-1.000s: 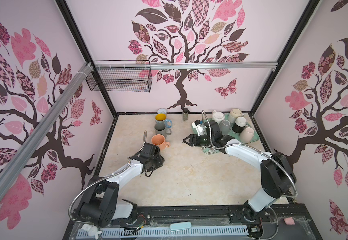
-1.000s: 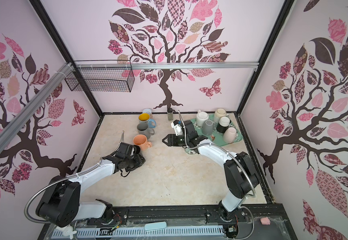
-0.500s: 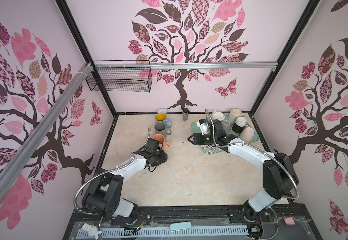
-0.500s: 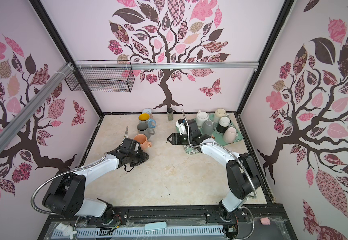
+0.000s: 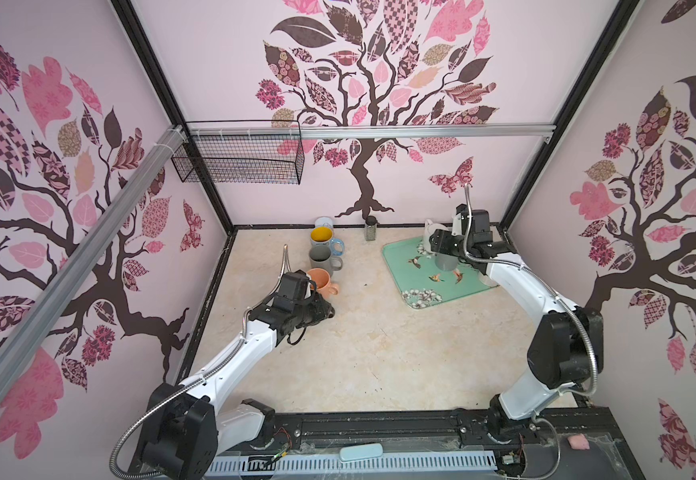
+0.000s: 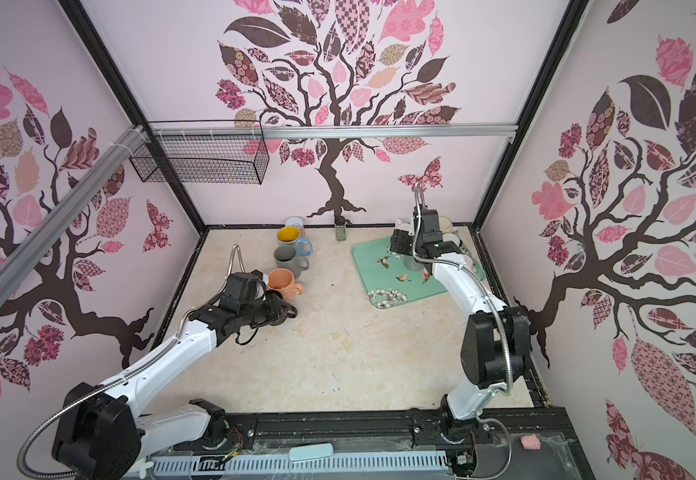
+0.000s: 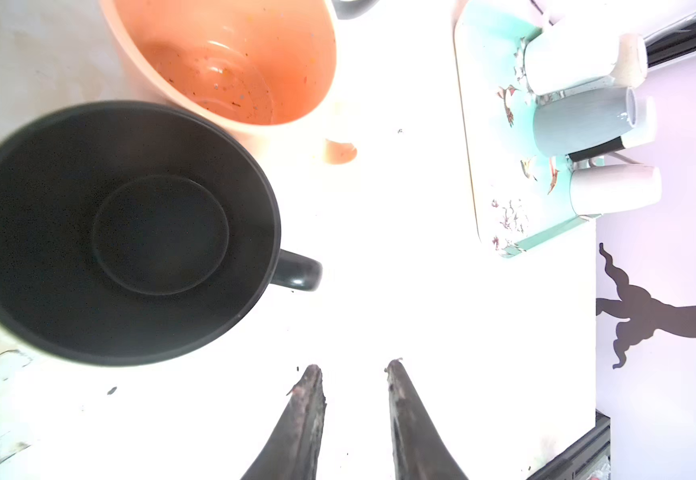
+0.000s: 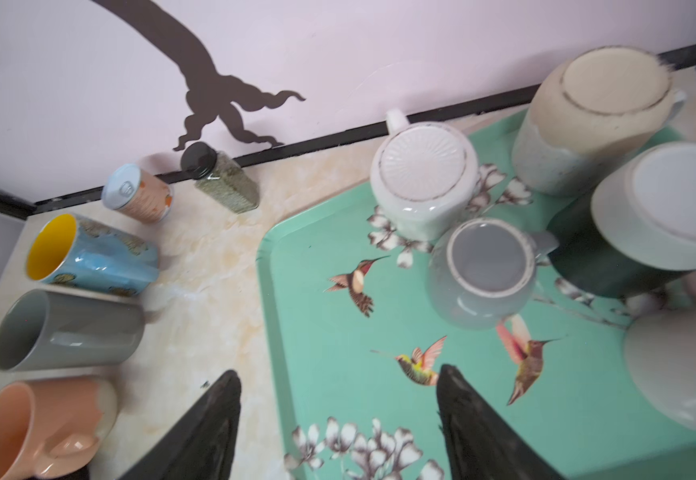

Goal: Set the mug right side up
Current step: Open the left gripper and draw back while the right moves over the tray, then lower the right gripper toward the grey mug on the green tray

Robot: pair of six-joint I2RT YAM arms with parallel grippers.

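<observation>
Right gripper (image 8: 338,372) has swung from the near corner of the tray (image 8: 304,332) to hang farther in over it, jaws spread wider than a sec ago, nothing btwn them. Left gripper (image 7: 353,365), much where it was, shows fingers slightly parted and empty, just off the handle of the black mug (image 7: 121,232), which stands mouth-up on the table beside the orange mug (image 7: 229,62). Likely next target: grey mug (image 8: 481,272), base-up mid-tray, hemmed in by white mug (image 8: 421,174) and two-tone mug (image 8: 666,208). Risks, as judged: wide jaws dropping into that crowd could shove or topple a neighbour. Grey mug's handle points at the two-tone mug, so a flip may snag. Its glazed wall could slip mid-turn. Left fingers, pulled out carelessly, could clip the black mug's handle.
</observation>
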